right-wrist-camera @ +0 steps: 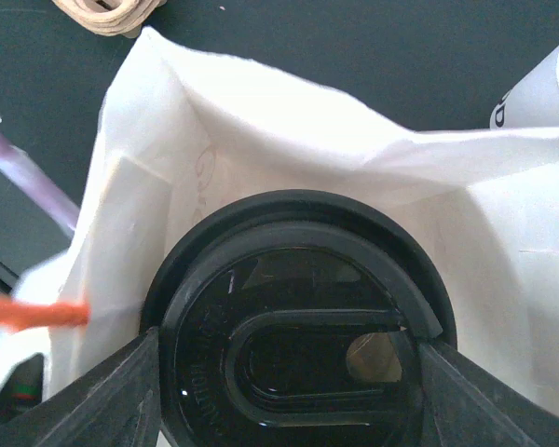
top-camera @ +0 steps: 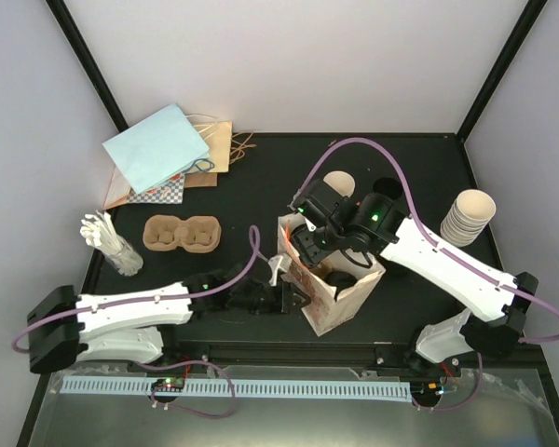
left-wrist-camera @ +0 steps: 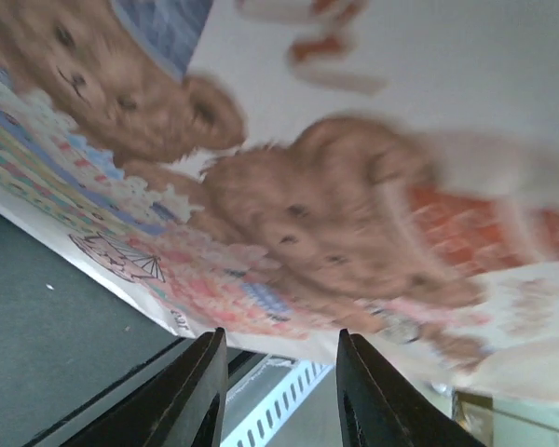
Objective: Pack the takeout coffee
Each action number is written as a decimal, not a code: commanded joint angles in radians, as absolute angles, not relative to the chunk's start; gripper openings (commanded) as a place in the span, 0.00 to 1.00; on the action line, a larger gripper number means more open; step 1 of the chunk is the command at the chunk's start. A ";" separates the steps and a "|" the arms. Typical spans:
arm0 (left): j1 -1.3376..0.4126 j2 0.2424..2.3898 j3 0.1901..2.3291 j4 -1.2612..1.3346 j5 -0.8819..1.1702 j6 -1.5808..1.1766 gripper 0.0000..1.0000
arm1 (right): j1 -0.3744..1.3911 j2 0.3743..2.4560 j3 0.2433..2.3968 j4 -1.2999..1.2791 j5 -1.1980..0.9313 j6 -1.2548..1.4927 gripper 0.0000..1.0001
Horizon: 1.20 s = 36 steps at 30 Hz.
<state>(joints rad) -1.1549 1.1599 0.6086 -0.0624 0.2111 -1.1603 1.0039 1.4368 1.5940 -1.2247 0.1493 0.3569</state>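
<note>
High inside the printed cream paper bag [right-wrist-camera: 261,130], a small cream paper cup with round black plastic lid [right-wrist-camera: 298,335], only the lid showing. Pinched at both sides by the right gripper [right-wrist-camera: 296,396], fingers spread wide around the lid's rim. Bag walls close on every side of that gripper, an orange handle [right-wrist-camera: 33,312] to its left. Ahead and right of it, outside the bag, a loose white cup [right-wrist-camera: 540,84] on the black table [top-camera: 279,186]. Left gripper [left-wrist-camera: 278,382] low at the bag's bear-printed side, jaws partly parted, nothing visible between them, tips just short of the paper.
</note>
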 commanded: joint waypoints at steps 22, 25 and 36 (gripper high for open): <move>-1.160 1.244 0.384 0.266 0.203 -1.355 0.02 | 1.009 1.409 1.524 -1.164 0.186 0.375 0.49; -1.185 1.299 0.382 0.325 0.156 -1.394 0.02 | 1.009 1.410 1.517 -1.151 0.174 0.381 0.49; -1.213 1.549 0.426 0.642 0.146 -1.448 0.02 | 1.009 1.397 1.459 -1.117 0.087 0.382 0.49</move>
<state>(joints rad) -1.2060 1.4952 0.3840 0.4503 0.1650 -1.4246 1.0042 1.4208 1.4883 -1.1473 0.1471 0.3763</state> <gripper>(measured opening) 0.019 0.679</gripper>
